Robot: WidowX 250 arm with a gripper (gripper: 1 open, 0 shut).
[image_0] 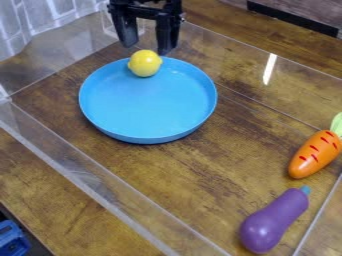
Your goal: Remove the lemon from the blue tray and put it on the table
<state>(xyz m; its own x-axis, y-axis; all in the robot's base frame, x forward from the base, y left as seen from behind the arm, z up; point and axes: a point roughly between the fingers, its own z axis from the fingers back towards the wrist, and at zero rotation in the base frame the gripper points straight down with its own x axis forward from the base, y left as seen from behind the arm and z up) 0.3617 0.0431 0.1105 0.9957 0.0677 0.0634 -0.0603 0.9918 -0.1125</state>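
The lemon (pixel 144 64) is a small yellow ball lying inside the blue tray (pixel 150 112), close to its far rim. The tray rests on the dark wood-grain table (pixel 201 180). My gripper (pixel 143 42) hangs just above and behind the lemon, pointing straight down. Its two black fingers stand open, one on either side of the fruit's top, with nothing held between them. The lemon rests free in the tray.
An orange carrot toy (pixel 315 152) lies at the right edge and a purple eggplant toy (pixel 274 220) at the lower right. Clear acrylic walls (pixel 80 170) border the table on the near left and far sides.
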